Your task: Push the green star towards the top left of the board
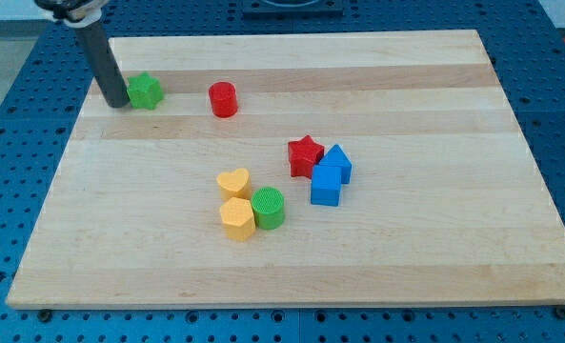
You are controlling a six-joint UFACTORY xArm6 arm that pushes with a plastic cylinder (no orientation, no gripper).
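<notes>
The green star (pixel 147 91) lies near the top left of the wooden board (pixel 292 262). My tip (pixel 116 103) rests on the board just left of the star, touching or almost touching its left side. The dark rod rises from the tip up towards the view's top left.
A red cylinder (pixel 223 99) stands right of the star. Near the middle are a red star (pixel 304 154), two blue blocks (pixel 338 160) (pixel 326 186), a yellow heart (pixel 233 182), a yellow hexagon (pixel 236 218) and a green cylinder (pixel 269 207). Blue perforated table surrounds the board.
</notes>
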